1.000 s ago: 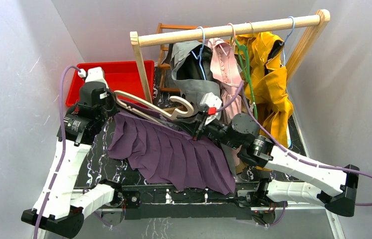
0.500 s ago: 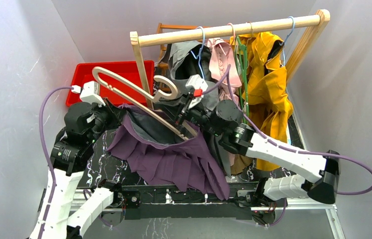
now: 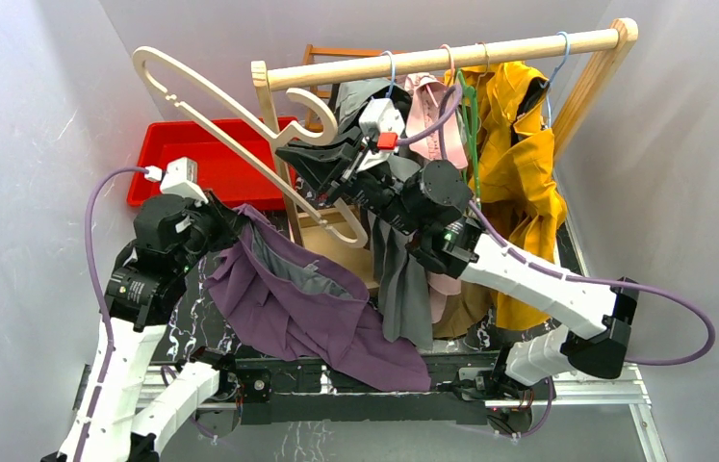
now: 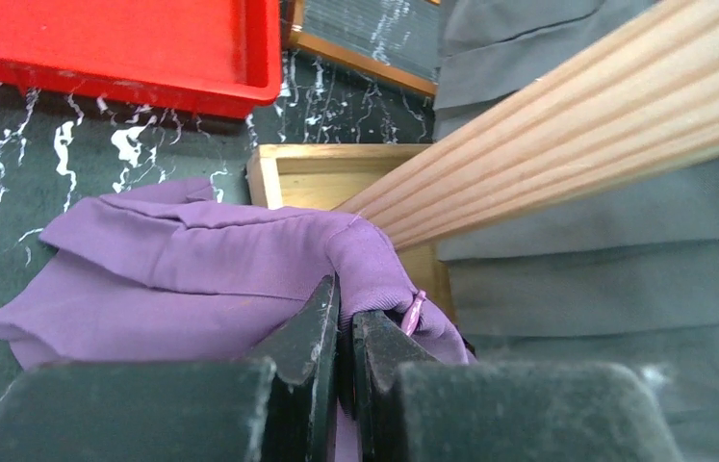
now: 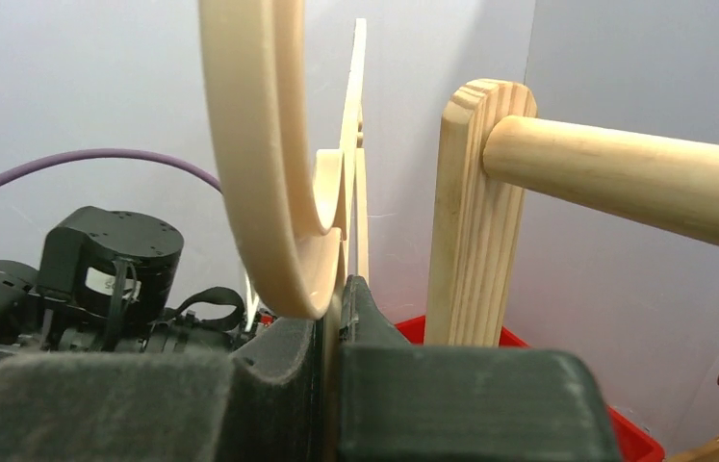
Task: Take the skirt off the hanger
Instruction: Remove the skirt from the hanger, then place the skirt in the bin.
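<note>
The pale wooden hanger [image 3: 240, 144] is held high at the upper left, tilted, and looks free of the cloth. My right gripper [image 3: 321, 183] is shut on it near the hook, and in the right wrist view the hanger [image 5: 249, 144] rises from between that gripper's [image 5: 341, 289] closed jaws. The purple pleated skirt [image 3: 317, 308] droops over the table's near edge. One end of its waistband is lifted by my left gripper [image 3: 230, 214]. In the left wrist view this gripper [image 4: 346, 308] pinches a fold of the skirt [image 4: 192, 260].
A wooden clothes rack [image 3: 451, 58] stands behind with grey [image 3: 403, 279], pink and yellow garments [image 3: 519, 164] on hangers. Its left post [image 5: 475, 212] is close beside the raised hanger. A red bin [image 3: 211, 159] sits at back left, a wooden box [image 3: 346, 250] under the rack.
My right gripper lifted the hanger up and to the back left, out of the skirt. The skirt slid off, sagged and bunched on the table, still held by my left gripper.
</note>
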`<act>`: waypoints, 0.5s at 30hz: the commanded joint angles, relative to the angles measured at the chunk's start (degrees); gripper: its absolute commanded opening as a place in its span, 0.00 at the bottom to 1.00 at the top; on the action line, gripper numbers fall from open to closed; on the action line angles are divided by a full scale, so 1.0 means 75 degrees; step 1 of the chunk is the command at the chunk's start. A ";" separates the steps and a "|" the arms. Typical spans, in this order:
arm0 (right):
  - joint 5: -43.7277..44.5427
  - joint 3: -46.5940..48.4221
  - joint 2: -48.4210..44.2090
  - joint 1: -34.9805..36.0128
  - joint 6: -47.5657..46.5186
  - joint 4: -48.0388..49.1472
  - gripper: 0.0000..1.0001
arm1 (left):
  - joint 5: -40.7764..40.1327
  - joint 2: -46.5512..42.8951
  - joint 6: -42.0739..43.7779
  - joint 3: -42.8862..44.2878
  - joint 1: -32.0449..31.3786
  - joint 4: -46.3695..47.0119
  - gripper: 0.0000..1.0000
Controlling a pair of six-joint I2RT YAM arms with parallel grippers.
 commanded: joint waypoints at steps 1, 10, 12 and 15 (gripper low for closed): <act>0.0093 0.0009 -0.0717 0.0018 -0.0200 0.0238 0.00 | -0.0779 0.0183 -0.0126 0.0599 0.0047 0.0006 0.00; 0.0538 -0.0826 -0.1890 0.0021 -0.0246 -0.0564 0.00 | -0.3526 0.1093 0.0258 0.2019 0.0043 -0.0465 0.00; 0.0385 -0.0781 -0.1971 0.0018 -0.0246 -0.0743 0.00 | -0.3713 0.1308 0.0245 0.2220 0.0045 -0.0332 0.00; 0.0135 -0.0725 -0.2145 0.0020 -0.0236 -0.1028 0.00 | -0.3927 0.1658 0.0389 0.2636 0.0045 -0.0162 0.00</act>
